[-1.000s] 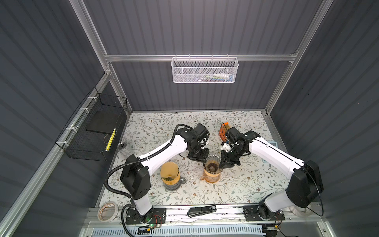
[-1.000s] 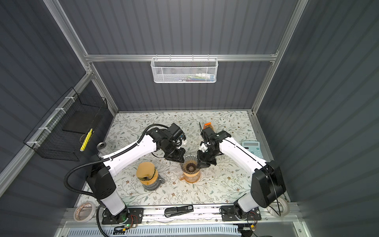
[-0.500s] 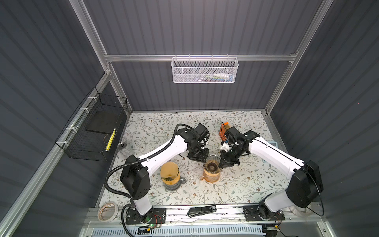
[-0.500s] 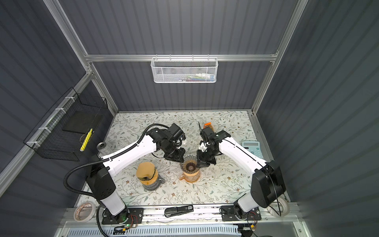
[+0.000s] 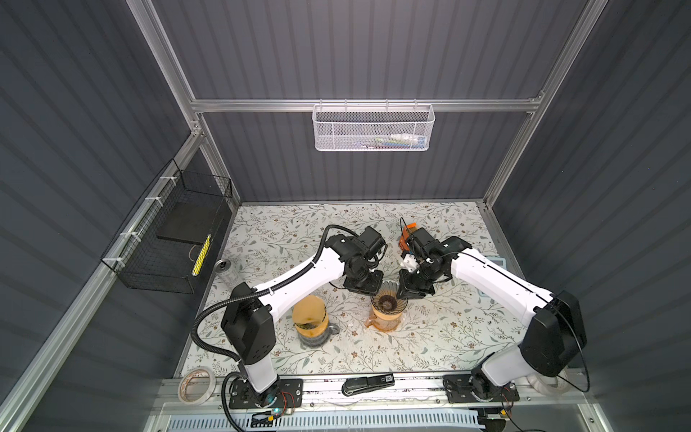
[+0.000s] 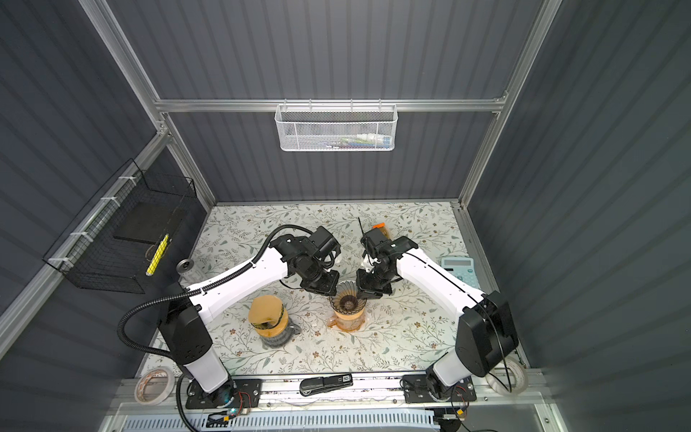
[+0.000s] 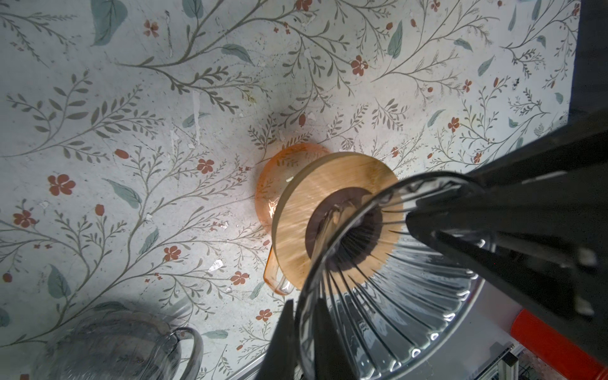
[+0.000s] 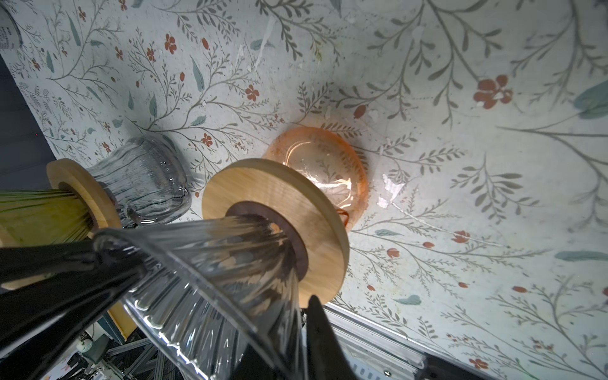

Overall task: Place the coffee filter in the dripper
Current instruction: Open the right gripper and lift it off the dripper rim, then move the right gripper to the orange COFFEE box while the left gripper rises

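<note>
A clear ribbed glass dripper [image 5: 388,301] [image 6: 347,299] with a wooden collar [image 7: 296,237] stands on an orange carafe [image 5: 385,322] mid-table; no paper shows in it. My left gripper [image 5: 368,288] [image 7: 302,306] straddles its rim from the left, fingers hugging the glass. From the right, my right gripper [image 5: 409,290] [image 8: 301,306] straddles the rim too, its outer finger a sliver off the wall. The brown coffee filter [image 5: 308,310] [image 6: 265,312] sits in a second dripper on a clear carafe [image 8: 144,184] to the left.
A stapler [image 5: 368,385] and tape rolls [image 5: 196,385] [image 6: 506,377] lie along the front rail. A can [image 5: 223,266] stands at the left edge, under a black wire basket [image 5: 168,239]. A calculator [image 6: 458,271] is at the right and an orange object [image 5: 405,239] behind the right wrist.
</note>
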{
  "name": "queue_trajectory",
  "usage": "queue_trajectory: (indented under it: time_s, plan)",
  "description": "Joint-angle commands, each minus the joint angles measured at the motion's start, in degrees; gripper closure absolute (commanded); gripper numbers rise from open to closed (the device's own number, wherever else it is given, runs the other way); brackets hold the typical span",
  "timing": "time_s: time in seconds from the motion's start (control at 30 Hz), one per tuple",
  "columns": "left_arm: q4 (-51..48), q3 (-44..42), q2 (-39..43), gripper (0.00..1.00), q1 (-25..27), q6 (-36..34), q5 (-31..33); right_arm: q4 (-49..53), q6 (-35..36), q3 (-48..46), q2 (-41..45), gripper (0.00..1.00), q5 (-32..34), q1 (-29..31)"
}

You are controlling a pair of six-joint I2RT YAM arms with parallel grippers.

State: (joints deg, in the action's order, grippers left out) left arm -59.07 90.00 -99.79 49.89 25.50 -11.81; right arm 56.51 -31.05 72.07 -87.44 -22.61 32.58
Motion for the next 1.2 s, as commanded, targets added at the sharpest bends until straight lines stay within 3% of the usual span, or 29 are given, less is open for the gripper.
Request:
queue_trajectory:
  time_s: [0.0, 0.3, 0.9, 1.17]
  plan:
    - [-2.54, -0.17, -1.24, 0.80, 0.65, -1.15, 1.60, -1.76, -0.07, 2.45, 0.08, 0.80, 0.73, 0.25]
    - [-2.37, 0.70, 0.29, 0.72, 0.65, -0.71, 3.18, 0.46, 0.20, 5.36, 0.50, 0.76, 1.42, 0.21]
    - [0.68, -0.08, 4.49, 0.69, 0.60, 0.51, 3.01, 1.87, -0.68, 5.16, 3.83, 0.71, 2.84, 0.21]
    - [3.61, -0.31, 7.12, 0.68, 0.62, 0.52, 4.82, 2.34, 0.46, 7.87, 7.08, 0.70, 11.47, -0.06]
